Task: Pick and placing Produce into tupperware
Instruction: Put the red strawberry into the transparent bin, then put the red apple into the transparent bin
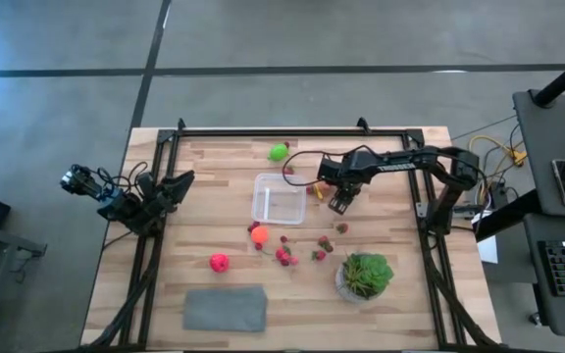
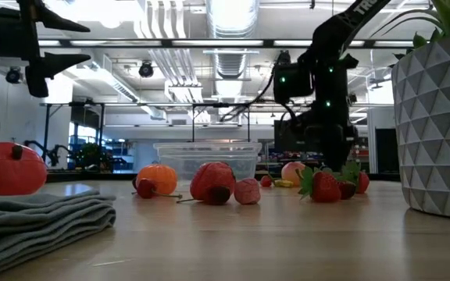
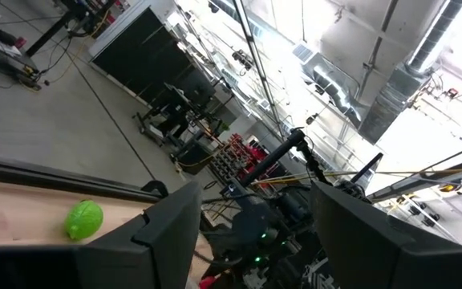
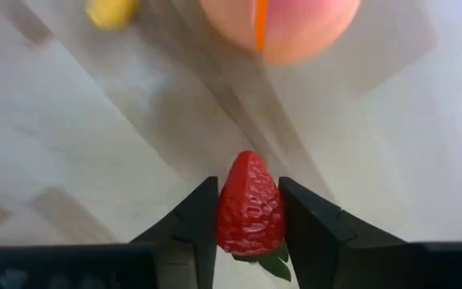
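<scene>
My right gripper (image 4: 249,185) points down at the table just right of the clear tupperware (image 1: 279,198) and is shut on a small red strawberry (image 4: 249,205). A pink-peach fruit (image 4: 279,24) lies close beyond it. The tupperware stands on its base. A lime-green fruit (image 1: 279,151) lies behind it. An orange fruit (image 1: 259,234), a red fruit (image 1: 220,262) and several loose strawberries (image 1: 284,253) lie in front of it. My left gripper (image 3: 255,241) waits open at the table's left edge, pointing out over the table. My right gripper pinches the strawberry's two sides (image 4: 229,210) between its two fingers (image 4: 195,221), at the wide part near the leafy end. The fingers come from above, pointing down. The pointed tip sticks out past the fingertips. Whether the berry is off the table I cannot tell.
A leafy green plant in a white faceted pot (image 1: 366,276) stands near the front right. A folded grey cloth (image 1: 225,308) lies at the front edge. A small yellow piece (image 4: 111,12) lies by the peach fruit. A black frame (image 1: 292,130) borders the table.
</scene>
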Robot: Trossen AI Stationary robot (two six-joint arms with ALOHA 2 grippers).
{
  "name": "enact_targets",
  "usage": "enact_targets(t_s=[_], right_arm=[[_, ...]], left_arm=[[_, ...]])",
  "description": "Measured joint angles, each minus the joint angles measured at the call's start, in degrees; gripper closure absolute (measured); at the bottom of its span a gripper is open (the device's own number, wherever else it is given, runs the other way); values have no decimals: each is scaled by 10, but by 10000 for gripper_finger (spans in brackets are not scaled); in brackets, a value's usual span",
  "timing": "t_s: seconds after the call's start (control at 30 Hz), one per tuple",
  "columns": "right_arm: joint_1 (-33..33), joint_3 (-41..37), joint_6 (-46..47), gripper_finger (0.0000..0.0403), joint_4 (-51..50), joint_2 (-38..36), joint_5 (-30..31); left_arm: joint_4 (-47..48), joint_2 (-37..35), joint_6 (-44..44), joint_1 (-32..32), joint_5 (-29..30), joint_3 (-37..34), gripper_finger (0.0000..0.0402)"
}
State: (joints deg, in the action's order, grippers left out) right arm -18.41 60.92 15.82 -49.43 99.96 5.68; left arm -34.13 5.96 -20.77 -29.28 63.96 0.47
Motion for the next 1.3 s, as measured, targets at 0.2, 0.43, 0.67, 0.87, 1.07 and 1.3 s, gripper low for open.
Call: enact_targets(t_s=[0.2, 0.43, 0.67, 0.87, 1.07, 1.3], right_arm=[[0, 37, 12, 269, -33, -36, -9], [9, 134, 56, 272, 10, -47, -161], [34, 266, 83, 273, 45, 7, -188], [47, 350, 88, 260, 36, 95, -224], [57, 414, 91, 206, -12, 160, -220], [59, 434, 97, 135, -19, 165, -198]], left_arm=[[0, 0, 0, 0, 0, 0, 181], [-1, 0, 1, 0, 0, 0, 181], [0, 0, 2, 0, 0, 0, 181], [1, 0, 2, 0, 0, 0, 181], [1, 0, 2, 0, -1, 0, 181], [3, 0, 45, 0, 0, 0, 181]])
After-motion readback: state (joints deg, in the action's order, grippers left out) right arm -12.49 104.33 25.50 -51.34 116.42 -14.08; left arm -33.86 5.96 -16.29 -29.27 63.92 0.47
